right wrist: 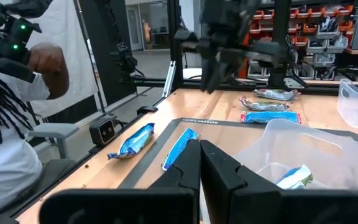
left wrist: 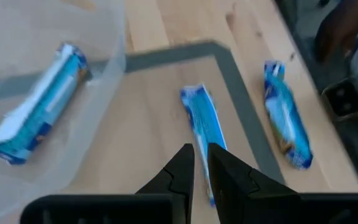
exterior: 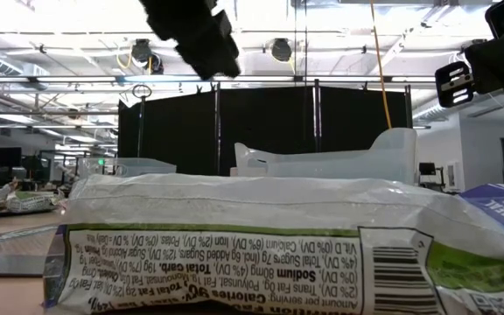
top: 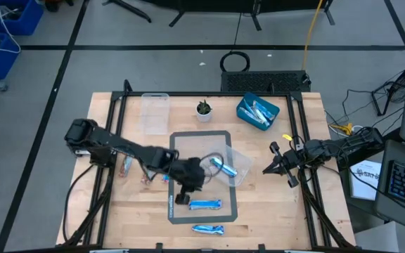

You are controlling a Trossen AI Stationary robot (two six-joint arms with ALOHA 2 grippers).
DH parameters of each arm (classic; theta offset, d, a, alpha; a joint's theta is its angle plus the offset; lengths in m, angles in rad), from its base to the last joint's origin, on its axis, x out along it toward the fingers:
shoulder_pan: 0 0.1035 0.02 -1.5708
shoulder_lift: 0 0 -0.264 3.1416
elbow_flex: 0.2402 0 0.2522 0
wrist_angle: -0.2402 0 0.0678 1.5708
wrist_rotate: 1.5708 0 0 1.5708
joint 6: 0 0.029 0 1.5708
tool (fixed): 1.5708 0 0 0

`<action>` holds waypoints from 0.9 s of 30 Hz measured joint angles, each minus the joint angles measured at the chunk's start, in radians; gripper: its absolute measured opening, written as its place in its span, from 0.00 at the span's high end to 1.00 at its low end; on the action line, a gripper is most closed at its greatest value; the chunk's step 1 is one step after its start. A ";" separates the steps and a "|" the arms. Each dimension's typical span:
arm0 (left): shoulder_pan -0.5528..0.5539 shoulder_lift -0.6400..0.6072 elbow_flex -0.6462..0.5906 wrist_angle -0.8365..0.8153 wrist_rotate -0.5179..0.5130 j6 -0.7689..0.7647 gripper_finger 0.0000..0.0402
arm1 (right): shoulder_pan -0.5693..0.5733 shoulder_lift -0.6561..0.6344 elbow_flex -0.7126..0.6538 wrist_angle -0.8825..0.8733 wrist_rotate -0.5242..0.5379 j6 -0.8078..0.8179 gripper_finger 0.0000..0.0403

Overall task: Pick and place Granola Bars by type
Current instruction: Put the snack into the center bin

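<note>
Closest to the table's front edge lies a thin blue-and-white foil granola bar (top: pixel 208 229), flat on the bare pale wooden table (top: pixel 273 204) just outside a grey-bordered rectangular mat (top: pixel 233 204). A second blue foil bar (top: pixel 204 205) lies inside the mat's front part, parallel to the first; in the left wrist view this bar (left wrist: pixel 205 127) sits just ahead of the fingertips, and the other bar (left wrist: pixel 286 123) lies beyond the grey border.

The left gripper (top: pixel 183 198) hangs over the mat right beside that second bar, above it and not touching; its two dark matte fingers (left wrist: pixel 178 171) are nearly together with only a thin gap, pinching nothing.

A little further in, a clear soft-cornered plastic tub (top: pixel 232 166) sits askew on the mat's far right corner, with one crinkled blue bar (top: pixel 221 166) inside it. To the left, off the mat, a few brownish-pink and blue wrappers (top: pixel 146 177) are partly hidden under the left arm.

The right gripper (top: pixel 275 166) waits at the table's right side, well apart from every bar, its black fingers (right wrist: pixel 185 169) pressed nearly closed on nothing.

Toward the far edge stand a second clear rectangular tub (top: pixel 155 112), a small white pot with a green plant (top: pixel 203 109), and a blue square bin (top: pixel 257 112) holding several silvery-blue bars
</note>
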 joint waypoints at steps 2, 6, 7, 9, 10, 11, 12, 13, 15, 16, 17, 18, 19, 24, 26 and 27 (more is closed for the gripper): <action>-0.031 0.008 0.000 -0.003 -0.028 -0.004 0.87 | 0.000 0.000 0.000 0.000 0.000 0.000 1.00; -0.069 0.025 0.000 0.013 -0.057 -0.022 0.87 | 0.000 0.000 0.000 0.000 0.000 0.000 1.00; -0.075 0.028 0.000 0.002 -0.070 -0.029 0.87 | 0.000 0.000 0.000 0.000 0.000 0.000 1.00; -0.084 0.047 -0.001 0.009 -0.083 -0.049 0.87 | 0.000 0.000 0.000 0.000 0.000 0.000 1.00; -0.086 0.055 0.001 0.012 -0.088 -0.049 0.87 | 0.000 0.000 0.000 0.000 0.000 0.000 1.00; -0.089 0.060 0.000 -0.001 -0.094 -0.046 0.87 | 0.000 0.000 0.000 0.000 0.000 0.000 1.00; -0.093 0.072 -0.001 -0.015 -0.096 -0.046 0.87 | 0.000 0.000 0.000 -0.001 0.000 0.000 1.00; -0.093 0.089 -0.001 0.002 -0.097 -0.052 0.87 | 0.000 0.000 0.000 -0.005 0.000 0.000 1.00; -0.093 0.111 0.000 0.009 -0.097 -0.053 0.87 | 0.000 0.001 0.000 -0.003 0.000 0.000 1.00; -0.093 0.124 0.000 0.001 -0.087 -0.055 0.87 | 0.000 0.004 0.000 0.001 0.000 0.000 1.00; -0.093 0.134 -0.001 -0.002 -0.072 -0.061 0.87 | 0.000 0.005 0.000 -0.005 0.000 0.000 1.00; -0.093 0.144 -0.001 0.001 -0.054 -0.063 0.87 | 0.000 0.005 0.000 -0.009 0.000 0.000 1.00; -0.093 0.156 0.000 -0.015 -0.035 -0.062 0.87 | 0.000 0.010 0.000 -0.004 0.001 0.000 1.00; -0.095 0.183 -0.002 -0.045 0.000 -0.084 0.87 | 0.000 0.021 0.000 -0.001 0.002 0.000 1.00; -0.098 0.183 -0.002 -0.049 0.000 -0.105 0.87 | 0.000 0.023 0.000 -0.004 0.001 0.000 1.00; -0.098 0.183 -0.002 -0.045 -0.002 -0.107 0.87 | 0.000 0.023 0.000 -0.004 0.001 0.000 1.00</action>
